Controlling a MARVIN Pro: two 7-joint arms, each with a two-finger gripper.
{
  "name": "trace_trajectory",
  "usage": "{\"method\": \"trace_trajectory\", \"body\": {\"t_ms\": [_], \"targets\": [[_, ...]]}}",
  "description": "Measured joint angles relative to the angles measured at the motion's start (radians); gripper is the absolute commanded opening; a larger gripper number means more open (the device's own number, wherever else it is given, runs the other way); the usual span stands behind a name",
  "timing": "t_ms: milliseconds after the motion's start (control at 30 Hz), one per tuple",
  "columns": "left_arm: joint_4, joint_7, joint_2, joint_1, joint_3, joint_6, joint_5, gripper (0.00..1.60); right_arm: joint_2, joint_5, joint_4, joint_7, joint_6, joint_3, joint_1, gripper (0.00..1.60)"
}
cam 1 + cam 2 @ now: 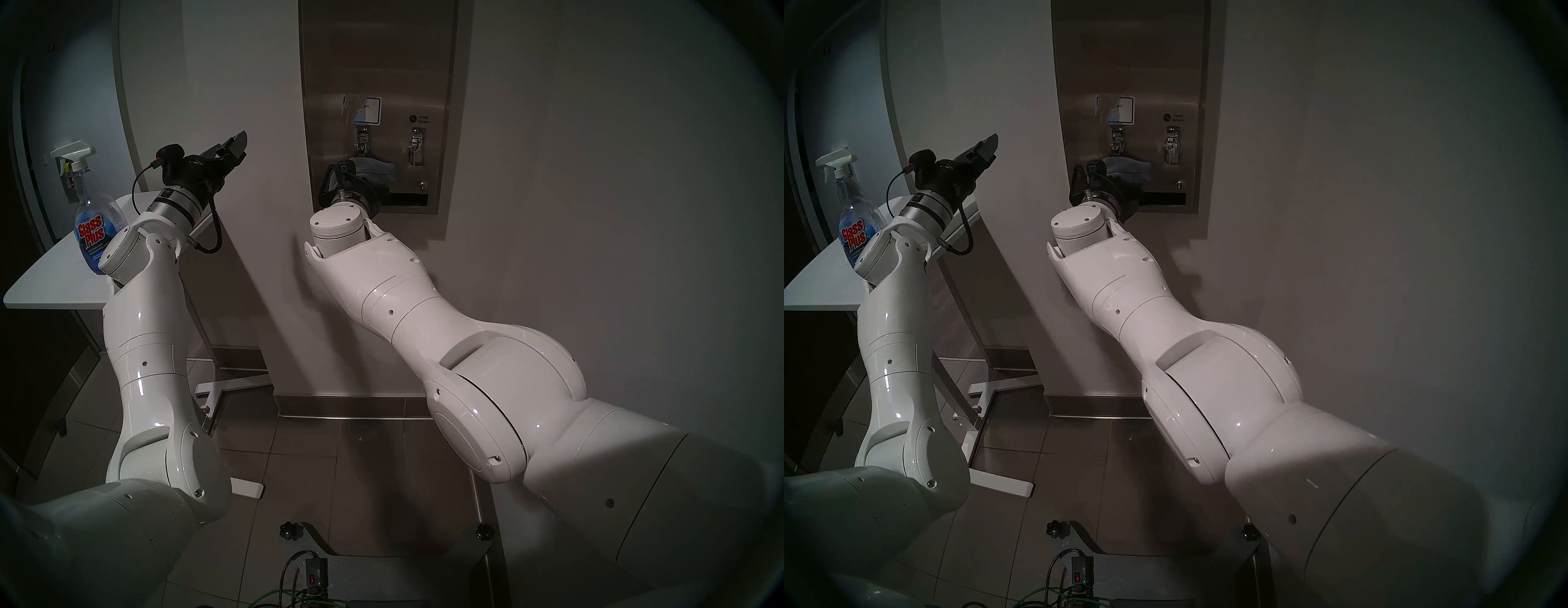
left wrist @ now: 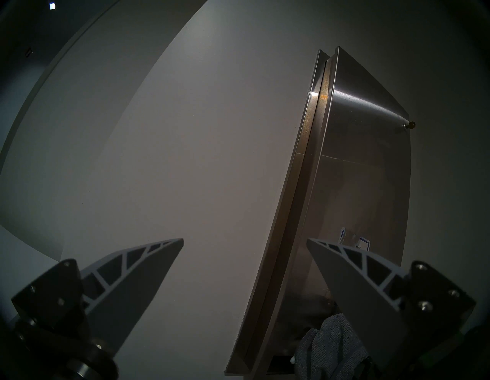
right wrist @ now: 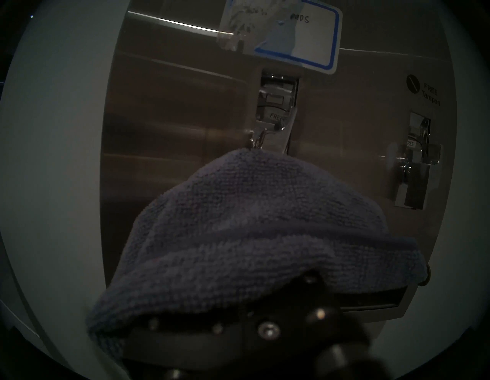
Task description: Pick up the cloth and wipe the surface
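We see a bluish-grey terry cloth, a brushed silver steel panel, its white label with blue border, a clear spray bottle with blue-and-red label, glossy white arms.

The right arm reaches forward, its jaws clamped shut; the left arm is raised, jaws spread wide.

"glass plus" on spray bottle, "free tampon" on dispenser panel
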Motion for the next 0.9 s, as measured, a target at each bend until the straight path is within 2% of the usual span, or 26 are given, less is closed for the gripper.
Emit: {"method": "trace_trajectory", "body": {"t_ms": [433,900], "targets": [[-0.008,-0.002,0.0,0.002,0.005,0.001,-0.001,1.6,0.064,-0.012,-0.001,-0.033,0.001,0.001,0.01,0.0],[-0.011,-0.003,-0.001,0.004,0.015,0.001,-0.002,1.6,0.075,-0.008,-0.01,-0.04,-0.001,0.018,0.02,0.0]]}}
